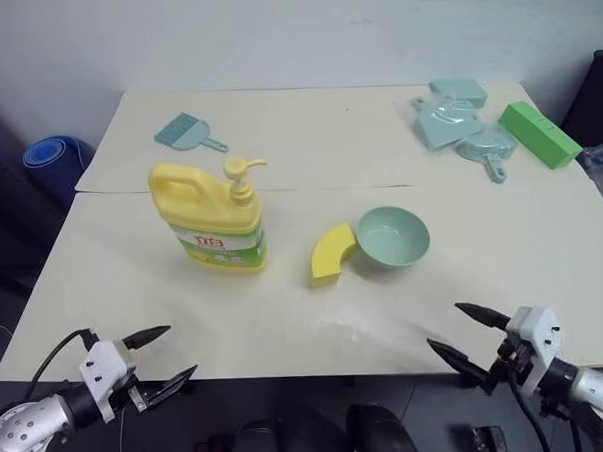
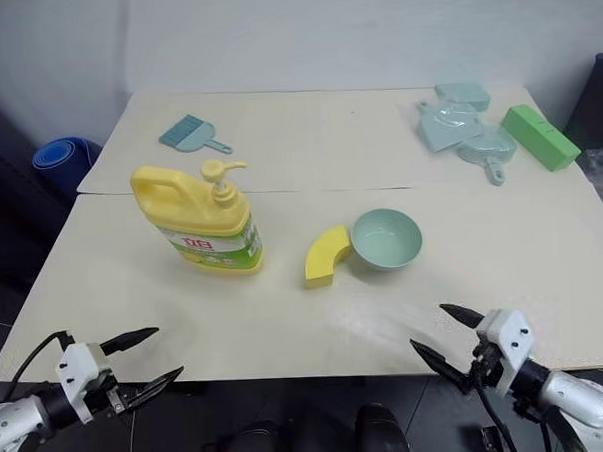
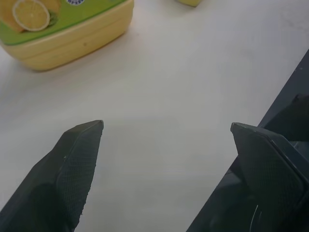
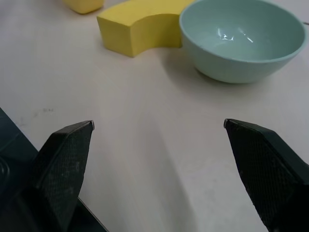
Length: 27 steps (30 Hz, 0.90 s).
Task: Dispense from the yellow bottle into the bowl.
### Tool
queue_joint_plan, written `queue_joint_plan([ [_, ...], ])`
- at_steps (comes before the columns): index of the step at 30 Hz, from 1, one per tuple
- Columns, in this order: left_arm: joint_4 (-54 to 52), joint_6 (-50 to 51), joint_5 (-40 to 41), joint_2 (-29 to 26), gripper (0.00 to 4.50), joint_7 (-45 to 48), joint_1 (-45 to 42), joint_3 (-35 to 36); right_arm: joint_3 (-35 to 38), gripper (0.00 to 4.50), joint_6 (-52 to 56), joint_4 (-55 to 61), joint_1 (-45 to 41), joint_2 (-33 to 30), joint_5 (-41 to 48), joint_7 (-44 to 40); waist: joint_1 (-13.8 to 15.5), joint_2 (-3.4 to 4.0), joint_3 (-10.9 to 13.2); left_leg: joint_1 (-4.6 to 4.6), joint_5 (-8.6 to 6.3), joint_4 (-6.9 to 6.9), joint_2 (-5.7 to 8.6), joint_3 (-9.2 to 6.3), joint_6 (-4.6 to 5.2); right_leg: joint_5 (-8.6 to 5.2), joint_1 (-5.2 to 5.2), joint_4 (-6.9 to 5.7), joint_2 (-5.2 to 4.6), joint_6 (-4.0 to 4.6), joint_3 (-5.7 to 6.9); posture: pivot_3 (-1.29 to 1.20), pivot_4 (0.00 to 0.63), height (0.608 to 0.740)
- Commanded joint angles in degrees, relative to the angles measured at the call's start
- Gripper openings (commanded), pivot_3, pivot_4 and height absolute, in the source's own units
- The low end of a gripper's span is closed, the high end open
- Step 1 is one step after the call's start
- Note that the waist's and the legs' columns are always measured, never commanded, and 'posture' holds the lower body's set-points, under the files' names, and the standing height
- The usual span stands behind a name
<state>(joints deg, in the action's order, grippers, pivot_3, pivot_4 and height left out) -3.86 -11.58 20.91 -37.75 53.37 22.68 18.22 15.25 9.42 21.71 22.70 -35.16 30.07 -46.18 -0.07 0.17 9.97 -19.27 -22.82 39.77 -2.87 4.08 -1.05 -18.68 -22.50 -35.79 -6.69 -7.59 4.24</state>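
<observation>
Progress: nothing dispensed yet, as far as I can judge; the bowl looks dry inside and I have no hold on anything.
Yellow bottle (image 1: pixel 209 218): upright on the counter (image 1: pixel 134 283), left of centre, its handle on the left and its pump spout pointing right toward the bowl, label facing me.
Bowl (image 1: pixel 392 236): pale teal, upright on the counter right of centre, well apart from the bottle, so the spout does not reach over it.
Sponge (image 1: pixel 331 254): yellow curved wedge lying between the two, its curved end right against the bowl's rim.
Left hand (image 1: pixel 164 355): released, fingers spread wide, hanging at the near counter edge below the bottle and holding nothing.
Right hand (image 1: pixel 466 333): released too, fingers apart, at the near edge just below the bowl, clear of it.
Clutter: a small teal dustpan (image 1: pixel 185 133) at the far left; more teal scoops (image 1: pixel 455 122) and a green block (image 1: pixel 540 133) at the far right, all well away from my working area.
Left to do: I reckon everything, namely bringing bottle and bowl together so the spout hangs over the bowl, then steadying the jug and pressing the pump.
</observation>
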Motion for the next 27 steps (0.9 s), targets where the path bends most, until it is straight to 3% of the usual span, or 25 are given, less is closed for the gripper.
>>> queue_joint_plan([
  [1, -4.6, 2.7, 1.9, 0.2, 4.49, 0.0, 0.8, -0.6, -2.7, 4.5, 10.2, 8.1, -3.4, 0.6, 6.2, 5.7, 0.0, 0.0, 0.0, 0.0, 0.0, 0.0, 0.0, 0.0, 0.0, 0.0, -0.02, -0.03, 0.0, 0.0, 0.0, 0.0, 0.15, 0.74],
  [8, -12.0, 10.0, 5.5, 0.3, 4.49, 0.3, -0.8, -3.2, -11.0, 4.5, 40.2, 15.2, -24.2, 3.4, 18.6, 27.1, -0.1, -0.01, 0.0, -0.01, -0.02, 0.0, -0.05, -0.39, -0.04, 0.0, -0.11, -0.13, -0.01, 0.01, -0.06, 0.0, 0.15, 0.74],
  [14, -14.9, 12.8, 5.7, 1.4, 4.49, -0.3, -2.3, -5.0, -17.7, 4.5, 58.4, 7.8, -41.7, 14.8, 14.1, 44.7, -0.2, 0.0, 0.0, -0.14, -0.02, 0.0, -0.04, -0.39, -0.04, 0.0, -0.24, -0.27, 0.0, 0.01, -0.04, 0.0, 0.15, 0.74],
  [21, -16.5, 13.7, 5.9, 2.2, 4.49, -1.1, -2.8, -5.1, -21.9, 4.5, 62.2, -2.5, -51.6, 23.9, 2.3, 54.1, -0.5, 0.02, -0.1, -1.06, 0.0, 0.33, 0.07, -0.17, -0.06, 0.06, -1.1, -0.71, -0.01, 0.04, 0.12, 0.0, 0.15, 0.74],
  [27, -17.5, 13.4, 5.6, 3.1, 4.49, -1.2, -1.3, -5.4, -23.4, 4.5, 62.1, -7.3, -55.5, 29.8, -2.0, 53.3, -1.7, 0.03, -0.1, -1.06, 0.05, 0.31, 0.05, -0.17, -0.15, 0.05, -1.09, -0.73, 0.02, 0.04, 0.16, 0.0, 0.15, 0.74],
])
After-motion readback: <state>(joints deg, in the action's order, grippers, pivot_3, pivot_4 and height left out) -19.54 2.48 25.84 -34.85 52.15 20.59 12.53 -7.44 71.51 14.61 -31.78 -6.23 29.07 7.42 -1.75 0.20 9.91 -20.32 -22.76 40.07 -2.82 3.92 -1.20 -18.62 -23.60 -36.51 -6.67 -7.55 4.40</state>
